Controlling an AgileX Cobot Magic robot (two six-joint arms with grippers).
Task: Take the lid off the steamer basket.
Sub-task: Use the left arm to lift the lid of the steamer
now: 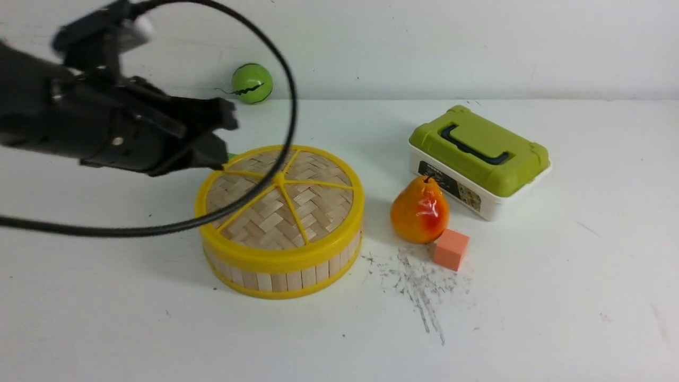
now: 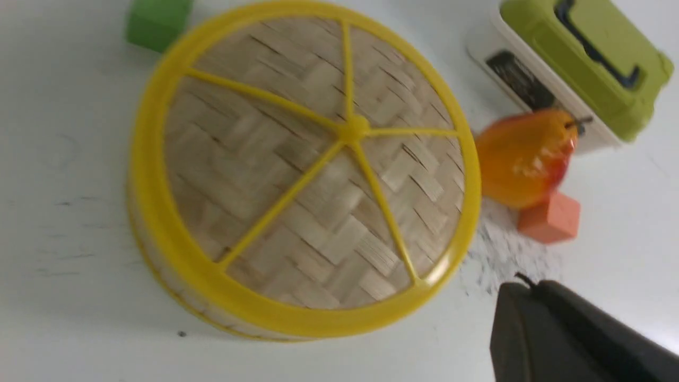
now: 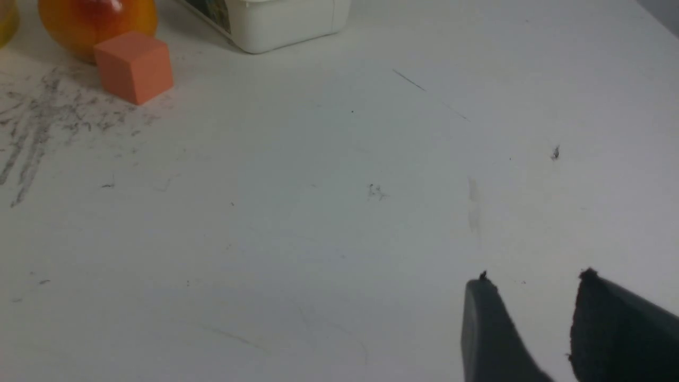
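Nearest the camera side of the basket (image 1: 294, 281), bare table (image 1: 318, 345) shows, with dark scuffs running off to its right. The basket is round, walled in pale upright slats between yellow rims. On top of it sits the lid (image 1: 260, 225), flat and level: woven bamboo in a thick yellow rim, five yellow spokes meeting at a small knob (image 2: 354, 129). Nothing of the task looks done; gripping, lifting and setting the lid aside all appear to be left.

The left gripper (image 2: 530, 289), by the basket's left, has its fingers closed together with nothing between them. The right gripper (image 3: 533, 276), out of the front view, holds its fingers apart, empty.

Right of the basket are an orange cube (image 1: 451, 249) and, just beyond, a pear (image 1: 419, 212); farther right stands the green-lidded box (image 1: 477, 154). Behind the basket, a green ball (image 1: 252, 83) lies near the wall.
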